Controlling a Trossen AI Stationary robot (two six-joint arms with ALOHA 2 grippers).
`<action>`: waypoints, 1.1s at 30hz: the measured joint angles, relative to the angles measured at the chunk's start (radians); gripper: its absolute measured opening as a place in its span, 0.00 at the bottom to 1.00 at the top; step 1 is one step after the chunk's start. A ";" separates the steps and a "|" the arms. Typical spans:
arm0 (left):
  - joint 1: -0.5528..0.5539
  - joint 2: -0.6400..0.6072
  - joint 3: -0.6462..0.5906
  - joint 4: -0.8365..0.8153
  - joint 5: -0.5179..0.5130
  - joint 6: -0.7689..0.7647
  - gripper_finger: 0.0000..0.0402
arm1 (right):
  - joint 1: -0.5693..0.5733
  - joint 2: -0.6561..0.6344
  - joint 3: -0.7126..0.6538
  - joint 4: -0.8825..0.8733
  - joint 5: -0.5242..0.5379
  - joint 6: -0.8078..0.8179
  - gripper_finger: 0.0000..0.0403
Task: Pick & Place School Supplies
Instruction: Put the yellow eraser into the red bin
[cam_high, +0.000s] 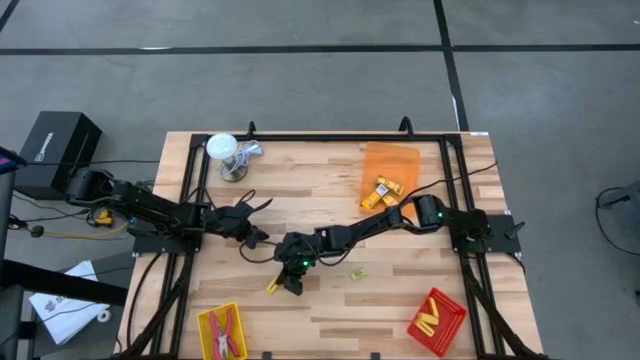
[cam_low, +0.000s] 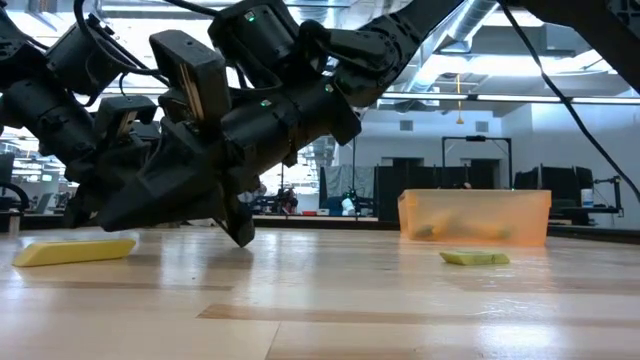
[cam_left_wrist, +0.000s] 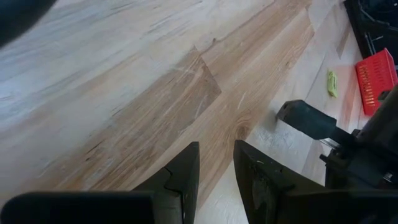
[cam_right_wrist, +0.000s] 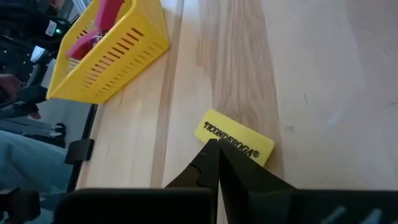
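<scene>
While my right gripper (cam_right_wrist: 217, 149) is hovering with fingers clenched empty, its tips are meeting the yellow block (cam_right_wrist: 234, 145) reading "TICONDEROGA", which is lying at seven o'clock from table centre. Only my right wrist view is showing that lettering; it and the high view are showing the red-handled tools (cam_right_wrist: 99, 28) in the yellow tray (cam_right_wrist: 118, 59) toward seven o'clock; only the low view is showing the block (cam_low: 75, 251) flat on the wood. My left gripper (cam_left_wrist: 216, 163) is waiting at nine o'clock, fingers slightly parted, grasping nothing.

Grey concrete floor (cam_high: 300, 80) is crossed by dark seam lines at 12 o'clock of the wooden table (cam_high: 330, 310). A black box (cam_high: 55, 150) is seen at 9 o'clock. Ceiling ducts and strip lights are seen behind.
</scene>
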 joint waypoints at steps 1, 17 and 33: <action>0.000 0.000 0.000 0.000 0.000 0.000 0.24 | -0.001 0.000 0.000 -0.001 0.000 0.000 0.00; 0.000 0.000 0.000 0.000 0.000 -0.003 0.24 | 0.014 -0.002 0.017 -0.135 0.087 0.029 0.00; 0.000 0.000 0.000 0.003 0.023 0.024 0.24 | 0.010 -0.018 0.182 -0.143 0.064 -0.012 0.00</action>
